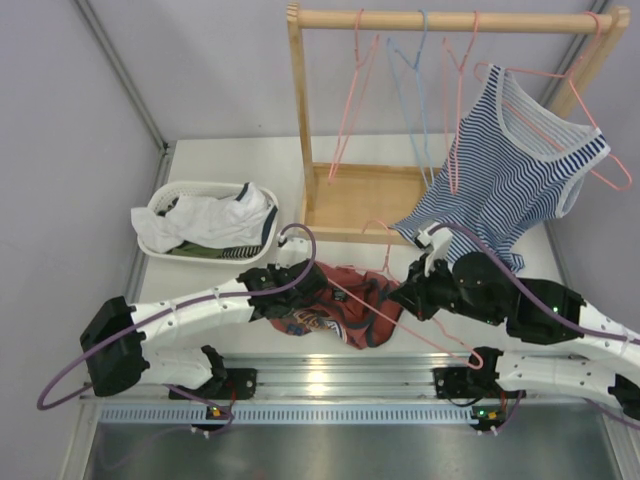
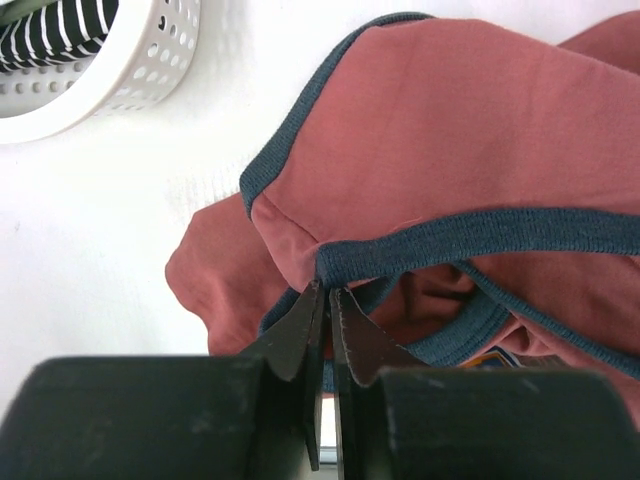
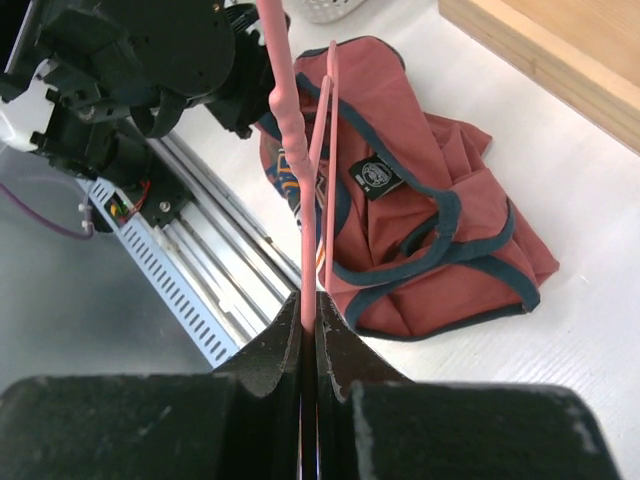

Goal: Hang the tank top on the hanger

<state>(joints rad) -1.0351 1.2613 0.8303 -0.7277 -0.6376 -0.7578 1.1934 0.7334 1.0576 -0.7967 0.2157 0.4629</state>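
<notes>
The left gripper [image 2: 326, 292] has its fingers pressed almost together on the navy trim of the tank top [image 2: 450, 130], pinching a folded edge of the band at their tips. The right gripper [image 3: 308, 300] is clamped tight on the thin pink wire of the hanger [image 3: 283, 100], which runs away from its fingers and out over the shirt toward the left arm.

The tank top lies crumpled on the white table [image 1: 220, 170], between the two grippers and just ahead of the arm bases, its label showing in the right wrist view. A white perforated basket [image 1: 160, 200] with cloth inside sits to the left, near the shirt but apart from it. Behind, a wooden rack [image 1: 296, 120] carries more hangers and a blue-and-white striped tank top [image 1: 510, 170].
</notes>
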